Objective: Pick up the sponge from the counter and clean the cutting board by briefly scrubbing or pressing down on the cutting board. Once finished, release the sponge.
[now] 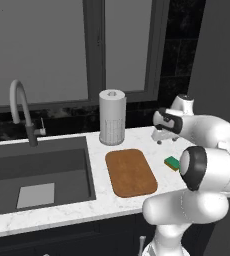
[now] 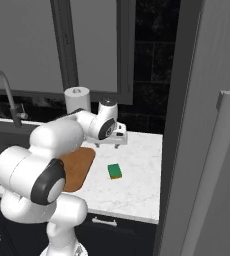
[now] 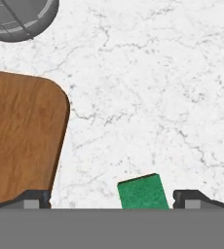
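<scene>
The sponge (image 1: 172,162) (image 2: 115,171), a small green block with a yellow underlayer, lies on the white marble counter (image 2: 137,165) just right of the brown cutting board (image 1: 131,172) (image 2: 79,167). My gripper (image 1: 159,140) (image 2: 107,145) hangs open above the counter, behind the sponge and near the board's far right corner, holding nothing. In the hand view the sponge (image 3: 143,192) sits at the bottom between the wide-apart fingertips (image 3: 187,197), nearer the right one, with the board (image 3: 21,146) to the left.
A paper towel roll (image 1: 112,116) (image 2: 77,100) stands behind the board. The dark sink basin (image 1: 37,170), holding a pale grey square piece (image 1: 35,195), and a faucet (image 1: 19,107) are to the left. A tall grey panel (image 2: 207,125) bounds the counter's right end.
</scene>
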### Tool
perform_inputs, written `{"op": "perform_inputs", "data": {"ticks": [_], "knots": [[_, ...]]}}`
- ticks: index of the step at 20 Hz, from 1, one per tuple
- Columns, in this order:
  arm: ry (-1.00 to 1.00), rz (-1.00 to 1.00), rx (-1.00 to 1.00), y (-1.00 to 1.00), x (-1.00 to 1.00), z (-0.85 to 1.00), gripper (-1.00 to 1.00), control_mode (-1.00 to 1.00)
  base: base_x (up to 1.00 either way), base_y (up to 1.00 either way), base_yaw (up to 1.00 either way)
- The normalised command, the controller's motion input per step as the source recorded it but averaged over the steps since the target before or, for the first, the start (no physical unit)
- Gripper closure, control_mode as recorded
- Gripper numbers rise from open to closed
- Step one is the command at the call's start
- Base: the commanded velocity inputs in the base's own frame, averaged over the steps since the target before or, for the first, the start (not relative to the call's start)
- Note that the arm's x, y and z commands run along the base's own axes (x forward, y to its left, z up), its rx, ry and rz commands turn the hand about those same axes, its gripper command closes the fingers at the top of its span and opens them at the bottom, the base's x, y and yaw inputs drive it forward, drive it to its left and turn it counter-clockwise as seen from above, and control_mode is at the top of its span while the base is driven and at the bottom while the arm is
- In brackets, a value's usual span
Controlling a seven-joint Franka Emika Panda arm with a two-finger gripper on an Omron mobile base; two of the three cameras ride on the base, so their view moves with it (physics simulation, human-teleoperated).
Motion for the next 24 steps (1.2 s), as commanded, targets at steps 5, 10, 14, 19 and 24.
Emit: {"op": "perform_inputs", "data": {"ticks": [5,10,14,19,24], "knots": [[0.00,0.00,0.00,-0.27,-0.10,-0.34,-1.00,-1.00,0.00,0.00,0.00],[0.00,0.00,0.00,-0.17,-0.22,-0.28,-1.00,-1.00,0.00,0.00,0.00],[0.00,0.00,0.00,-0.01,-0.08,-0.30,-1.00,-1.00,0.00,0.00,0.00],[0.00,0.00,0.00,-0.13,0.00,-0.25,-1.00,-1.00,0.00,0.00,0.00],[0.01,0.00,0.00,-0.10,-0.02,-0.26,-1.00,-1.00,0.00,0.00,0.00]]}}
